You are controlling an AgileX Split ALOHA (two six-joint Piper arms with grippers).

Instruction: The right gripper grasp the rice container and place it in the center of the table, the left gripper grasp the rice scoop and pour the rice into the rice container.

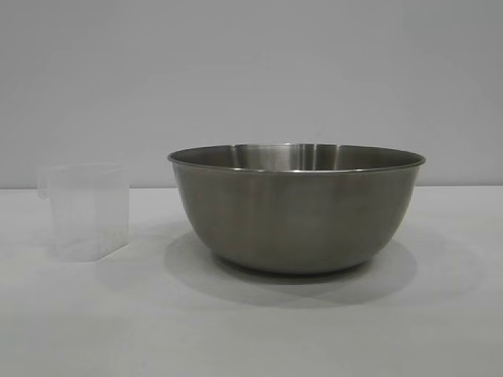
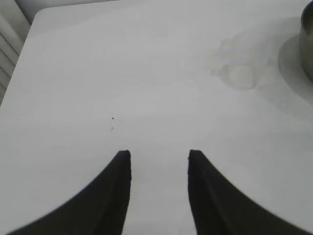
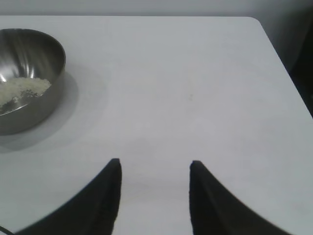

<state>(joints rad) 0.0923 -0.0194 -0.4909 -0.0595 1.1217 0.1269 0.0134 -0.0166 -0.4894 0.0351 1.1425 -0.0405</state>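
The steel rice container (image 1: 295,208) stands upright near the middle of the white table (image 1: 251,330). In the right wrist view the container (image 3: 29,88) holds a small heap of off-white rice (image 3: 22,90). The translucent rice scoop (image 1: 86,210) stands upright to the container's left, apart from it; it also shows faintly in the left wrist view (image 2: 240,66) and looks empty. My left gripper (image 2: 159,156) is open over bare table, well short of the scoop. My right gripper (image 3: 155,164) is open and empty, off to the side of the container. Neither arm shows in the exterior view.
The table's far edge and rounded corner show in the right wrist view (image 3: 254,22) and in the left wrist view (image 2: 39,14). A plain grey wall (image 1: 251,71) stands behind the table.
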